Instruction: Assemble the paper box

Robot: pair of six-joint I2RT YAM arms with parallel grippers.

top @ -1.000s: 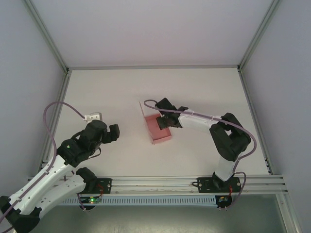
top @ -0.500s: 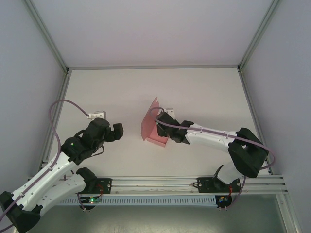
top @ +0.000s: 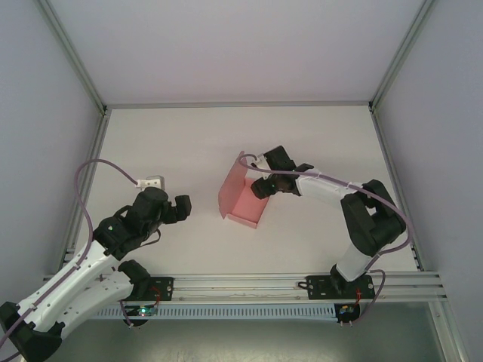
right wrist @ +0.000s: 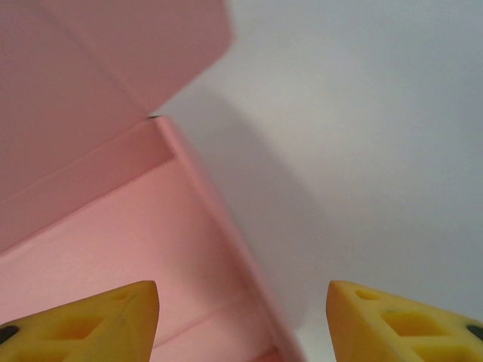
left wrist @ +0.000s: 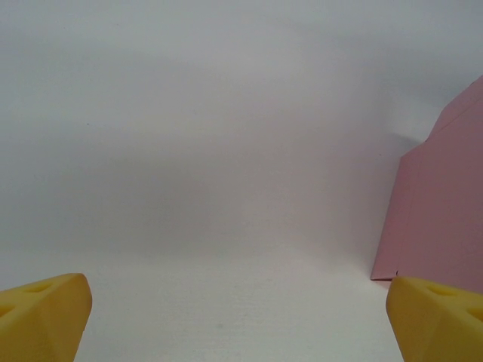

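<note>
Pink thin-card paper box (top: 240, 202) sits near the centre of the white surface (top: 166, 143), partly folded: base flat, one large panel standing tilted along its left side.

Right pincer (top: 260, 186) is at the box's far right corner, above the base. In the right wrist view its yellow fingertips (right wrist: 98, 317) stand moderately apart, gripping nothing; the box's right wall runs below the gap.

Left pincer (top: 183, 205) is left of the box, apart from it, jaws wide, nothing between them. Its wrist view shows the pink panel (left wrist: 441, 204) ahead at the right.
</note>
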